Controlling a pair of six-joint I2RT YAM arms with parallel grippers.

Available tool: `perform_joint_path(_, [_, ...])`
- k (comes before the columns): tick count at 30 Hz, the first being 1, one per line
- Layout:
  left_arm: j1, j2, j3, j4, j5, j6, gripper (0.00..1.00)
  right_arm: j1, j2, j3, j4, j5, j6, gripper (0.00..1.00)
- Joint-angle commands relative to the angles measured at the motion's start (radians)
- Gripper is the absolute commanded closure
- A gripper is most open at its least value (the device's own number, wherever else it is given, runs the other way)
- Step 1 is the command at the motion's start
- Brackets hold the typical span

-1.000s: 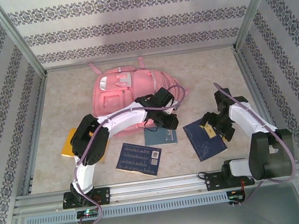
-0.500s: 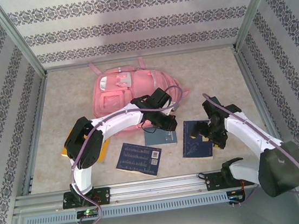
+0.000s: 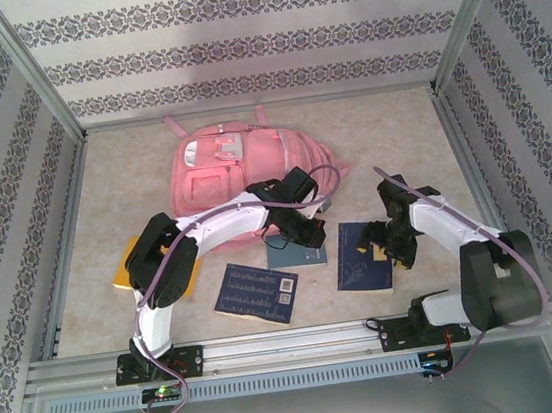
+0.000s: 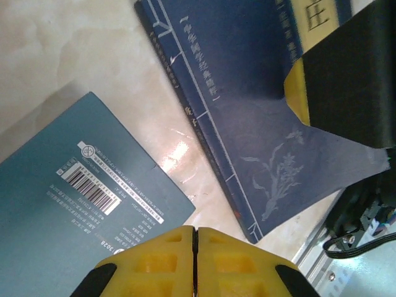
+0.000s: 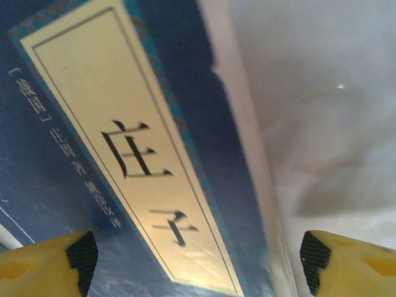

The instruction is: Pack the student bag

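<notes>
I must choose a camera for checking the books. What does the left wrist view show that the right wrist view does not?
Left wrist view adds a teal paperback book lying barcode side up, and the left gripper shut near its corner. Right wrist view adds the right gripper open, with the edge of the dark blue paperback book between its fingers. Both share that blue book, its cream title label and the pale marbled table.

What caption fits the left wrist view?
Shut left pincer near a teal book, beside a navy book on the marbled table.
</notes>
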Motion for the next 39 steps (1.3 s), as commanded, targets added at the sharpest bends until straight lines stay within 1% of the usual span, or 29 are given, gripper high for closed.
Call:
perform_joint_path(1, [-0.014, 0.032, -0.002, -0.036, -0.011, 0.016, 0.94, -0.009, 0.03, 0.036, 0.038, -0.03, -0.051, 0.19])
perform_joint_path(6, [-0.015, 0.043, -0.012, -0.049, -0.048, 0.024, 0.96, -0.004, 0.049, 0.04, 0.091, -0.143, -0.087, 0.23])
perform_joint_path(9, [-0.015, 0.059, -0.01, -0.065, -0.067, 0.032, 0.97, 0.0, 0.04, 0.037, 0.108, -0.177, -0.087, 0.28])
perform_joint_path(13, [-0.015, 0.076, -0.029, -0.055, -0.065, 0.034, 1.0, 0.001, 0.034, 0.028, 0.119, -0.209, -0.086, 0.33])
perform_joint_path(19, [-0.012, 0.096, -0.035, -0.062, -0.074, 0.042, 1.0, 0.0, 0.012, 0.021, 0.128, -0.254, -0.092, 0.38])
perform_joint_path(22, [-0.012, 0.108, -0.036, -0.062, -0.07, 0.04, 1.0, -0.005, 0.019, 0.014, 0.151, -0.31, -0.089, 0.4])
perform_joint_path(25, [-0.012, 0.115, -0.041, -0.068, -0.072, 0.041, 1.0, -0.007, 0.005, 0.017, 0.143, -0.325, -0.089, 0.51])
perform_joint_path(27, [-0.012, 0.113, -0.053, -0.063, -0.066, 0.038, 1.0, -0.01, -0.019, 0.015, 0.133, -0.332, -0.086, 0.56])
perform_joint_path(35, [-0.012, 0.104, -0.063, -0.065, -0.073, 0.039, 1.0, -0.008, -0.077, 0.011, 0.07, -0.321, -0.11, 0.6])
perform_joint_path(39, [-0.012, 0.098, -0.065, -0.068, -0.077, 0.037, 1.0, -0.006, -0.093, 0.018, 0.055, -0.336, -0.116, 0.69])
